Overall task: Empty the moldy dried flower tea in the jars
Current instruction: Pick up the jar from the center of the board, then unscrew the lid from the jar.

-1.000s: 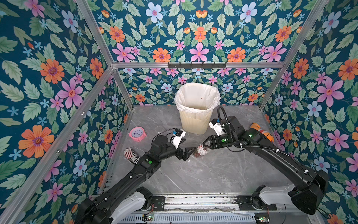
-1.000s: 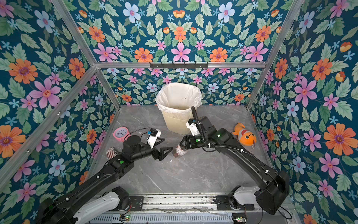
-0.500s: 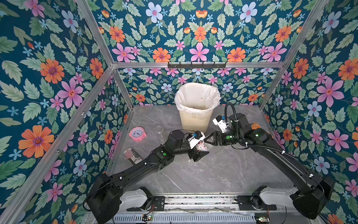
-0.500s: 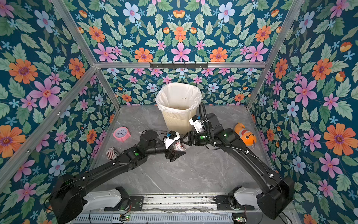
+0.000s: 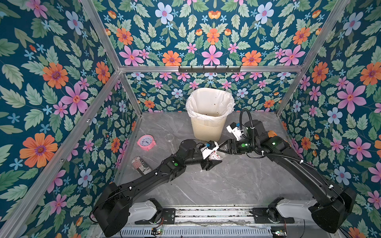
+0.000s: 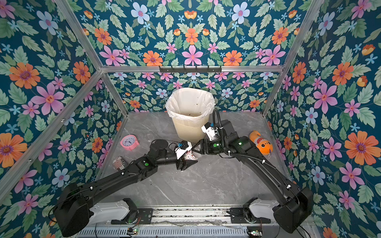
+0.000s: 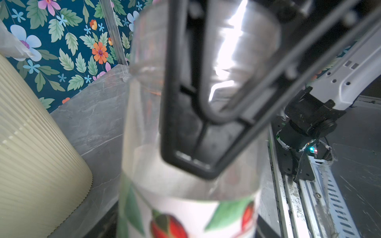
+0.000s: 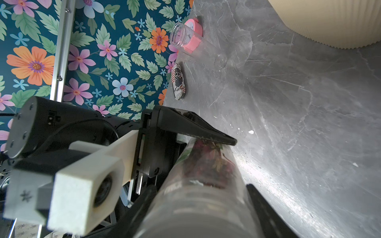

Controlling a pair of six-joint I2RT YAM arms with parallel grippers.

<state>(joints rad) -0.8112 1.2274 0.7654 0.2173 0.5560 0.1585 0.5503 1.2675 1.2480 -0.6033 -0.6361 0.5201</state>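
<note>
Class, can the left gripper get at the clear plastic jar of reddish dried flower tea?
Probably yes: the left gripper has its fingers either side of the clear plastic jar, nothing between; the right gripper holds its other end.

Two overhead views; wrist cameras close on jar (image 7: 185, 206).

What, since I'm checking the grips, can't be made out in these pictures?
- Hold of the left gripper on the jar: its camera mount covers it in both top views; blurred in left wrist view.
- Jar's lid: right gripper hides it in both top views; blurred in right wrist view.
- Bin bottom: behind its wall.
</note>
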